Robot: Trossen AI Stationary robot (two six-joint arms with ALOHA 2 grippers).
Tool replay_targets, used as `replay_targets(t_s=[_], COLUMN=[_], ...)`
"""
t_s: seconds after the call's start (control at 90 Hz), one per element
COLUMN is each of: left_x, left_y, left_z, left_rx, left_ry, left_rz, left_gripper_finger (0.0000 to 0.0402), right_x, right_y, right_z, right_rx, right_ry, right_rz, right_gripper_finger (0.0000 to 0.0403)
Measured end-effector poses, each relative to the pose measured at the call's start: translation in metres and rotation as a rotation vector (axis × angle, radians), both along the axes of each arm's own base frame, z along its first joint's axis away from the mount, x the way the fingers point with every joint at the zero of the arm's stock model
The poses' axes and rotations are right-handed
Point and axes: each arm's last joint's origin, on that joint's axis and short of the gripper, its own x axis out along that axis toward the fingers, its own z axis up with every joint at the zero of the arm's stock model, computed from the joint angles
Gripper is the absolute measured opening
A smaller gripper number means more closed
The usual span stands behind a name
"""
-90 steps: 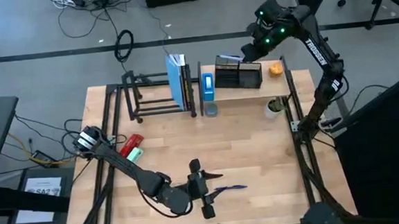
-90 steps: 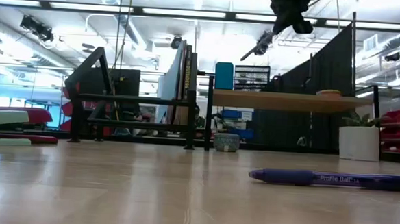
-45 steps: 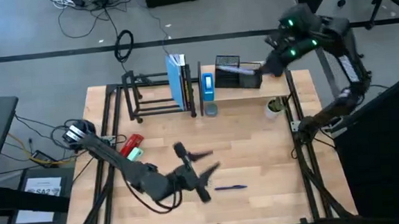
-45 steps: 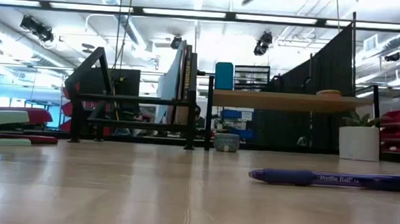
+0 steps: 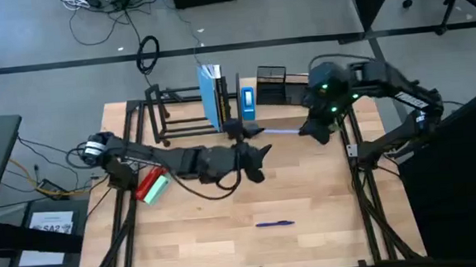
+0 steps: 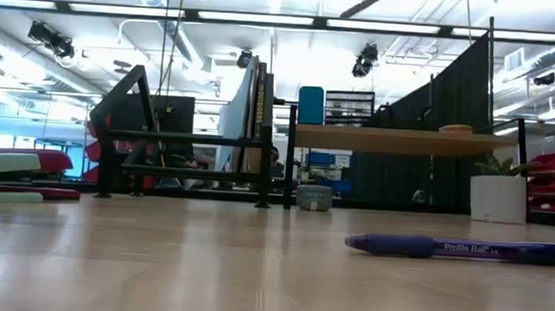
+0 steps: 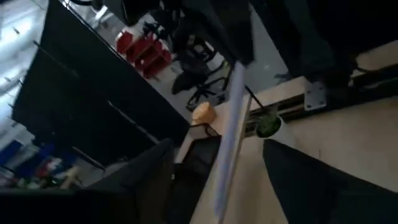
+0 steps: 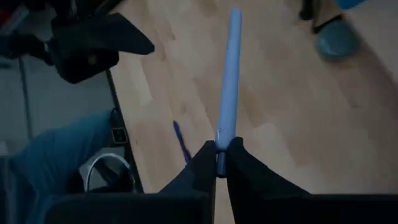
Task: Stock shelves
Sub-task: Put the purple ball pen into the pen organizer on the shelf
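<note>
A: Right gripper first: its two dark fingers are pinched on one end of a light blue pen, and the rest of the pen sticks out ahead of them.

B: Where is that over the table?

A: From above, the right gripper hangs over the far right part of the wooden table, in front of the wood-board shelf. The pen points left toward the left gripper.

B: And the left gripper?

A: It sits mid-table, just near of the shelves, fingers spread wide. In its wrist view the pen crosses the gap between the dark fingers; I cannot tell whether it touches them.

B: Where are the shelves?

A: Along the far edge. The black metal-tube rack is on the left with blue books standing at its right end; the wood-board shelf is to its right, carrying a blue box and a black mesh organizer.

B: Anything else lying about?

A: A dark blue pen lies on the near right of the table, well apart from both grippers. A red item and a green one lie at the left edge under the left arm. A small potted plant stands by the right end of the wood-board shelf.
</note>
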Motion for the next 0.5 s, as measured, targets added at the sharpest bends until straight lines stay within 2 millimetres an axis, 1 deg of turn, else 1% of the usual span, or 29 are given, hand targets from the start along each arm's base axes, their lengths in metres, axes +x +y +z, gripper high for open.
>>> replay_targets(t_s=[0.1, 0.2, 0.344, 0.456, 0.5], left_x=[0.006, 0.013, 0.02, 0.025, 0.027], left_y=[0.007, 0.011, 0.023, 0.032, 0.034], left_z=[-0.008, -0.019, -0.041, -0.053, -0.055], left_rx=[-0.011, -0.04, -0.124, -0.189, -0.207], left_ry=[0.036, 0.07, 0.135, 0.139, 0.126], left_rz=[-0.053, -0.075, -0.019, 0.039, 0.053], left_gripper_finger=[0.0255, 0.0255, 0.0244, 0.0231, 0.0223], right_x=[0.011, 0.019, 0.024, 0.026, 0.027], right_y=[-0.004, -0.008, -0.011, -0.012, -0.013], right_z=[-0.015, -0.02, -0.023, -0.024, -0.024], right_rx=[-0.007, -0.008, -0.011, -0.021, -0.028], right_ry=[0.049, 0.059, 0.049, 0.043, 0.032], right_rz=[0.041, 0.071, 0.116, 0.132, 0.136], right_gripper_finger=[0.0, 0.0, 0.0, 0.0, 0.0])
